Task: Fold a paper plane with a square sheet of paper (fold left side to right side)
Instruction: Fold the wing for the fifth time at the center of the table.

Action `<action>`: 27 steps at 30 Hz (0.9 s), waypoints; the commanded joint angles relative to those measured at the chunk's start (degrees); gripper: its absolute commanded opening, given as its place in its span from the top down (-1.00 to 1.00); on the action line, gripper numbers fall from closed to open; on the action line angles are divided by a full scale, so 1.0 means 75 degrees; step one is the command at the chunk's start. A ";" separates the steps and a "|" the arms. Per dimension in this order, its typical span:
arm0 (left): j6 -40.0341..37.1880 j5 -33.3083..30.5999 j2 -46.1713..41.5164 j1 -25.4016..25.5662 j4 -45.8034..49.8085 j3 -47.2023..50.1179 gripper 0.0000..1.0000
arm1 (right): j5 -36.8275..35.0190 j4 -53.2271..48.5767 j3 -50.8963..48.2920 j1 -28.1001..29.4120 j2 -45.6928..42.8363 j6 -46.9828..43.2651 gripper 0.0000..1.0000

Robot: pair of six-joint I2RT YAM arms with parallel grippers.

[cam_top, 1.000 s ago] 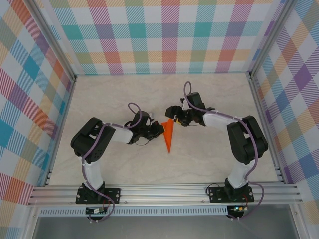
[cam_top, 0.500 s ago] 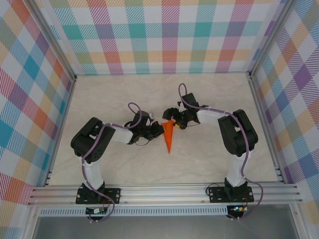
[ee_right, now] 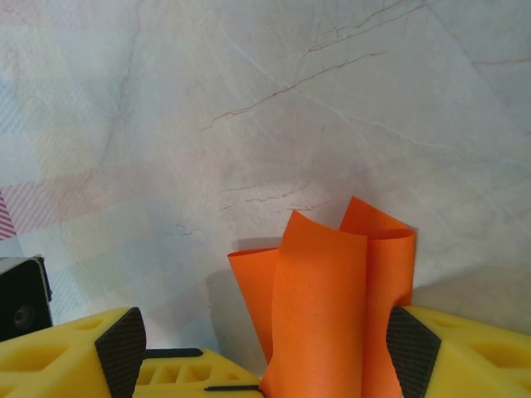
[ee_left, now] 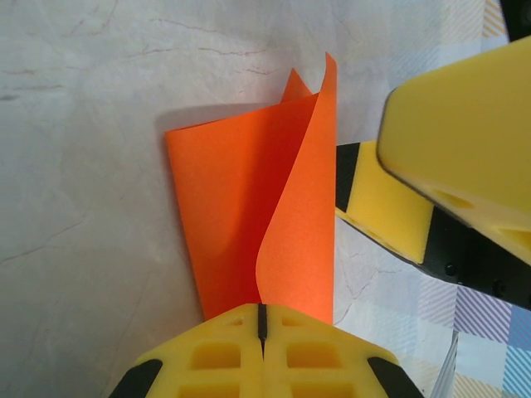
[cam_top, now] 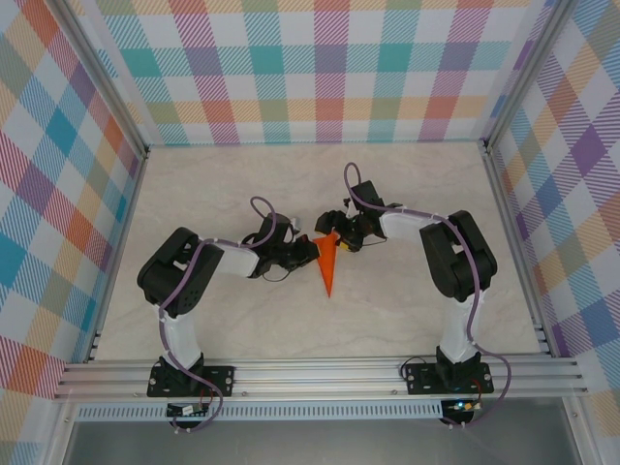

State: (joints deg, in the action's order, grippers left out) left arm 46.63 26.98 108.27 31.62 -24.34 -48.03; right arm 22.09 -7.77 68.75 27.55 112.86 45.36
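The bright orange square sheet of paper is folded into a narrow pointed paper plane (cam_top: 327, 266) that lies mid-table with its tip toward the arms. My left gripper (cam_top: 310, 252) is shut, its yellow tips (ee_left: 261, 319) at the paper's left edge by the wide far end. In the left wrist view one flap (ee_left: 303, 207) curls up off the flatter layer (ee_left: 216, 191). My right gripper (cam_top: 339, 237) is open at the plane's wide far end. In the right wrist view its gripper (ee_right: 265, 356) has one finger on each side of the raised orange layers (ee_right: 332, 290). The right gripper's yellow fingers (ee_left: 448, 124) hang just beyond the flap.
The pale marbled table (cam_top: 242, 194) is boxed in by checked walls and aluminium rails (cam_top: 320, 373). Both arm bases are bolted at the near edge. Open tabletop lies to the left, to the right and behind the plane.
The right arm has drawn its elbow inward to the left and its gripper has settled closer over the plane's wide end. The left arm and the paper have stayed put.
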 commanded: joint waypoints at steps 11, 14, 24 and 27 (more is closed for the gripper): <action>-0.0223 -0.0013 0.0306 -0.0173 0.0128 -0.0287 1.00 | -0.0132 -0.0567 0.0033 0.0147 0.0315 -0.0236 -0.60; -0.0210 0.0019 0.0353 -0.0173 0.0099 -0.0314 1.00 | -0.0132 -0.0569 0.0029 0.0169 0.0326 -0.0236 -0.60; -0.0136 0.0128 0.0597 -0.0173 -0.0087 -0.0258 1.00 | -0.0109 -0.0543 0.0032 0.0176 0.0345 -0.0236 -0.60; -0.0088 0.0186 0.0747 -0.0162 -0.0176 -0.0215 1.00 | -0.0086 -0.0520 0.0032 0.0170 0.0339 -0.0229 -0.60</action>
State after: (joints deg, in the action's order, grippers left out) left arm 46.48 28.77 110.67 30.92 -24.91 -49.04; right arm 21.63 -8.27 69.01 27.86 112.90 44.14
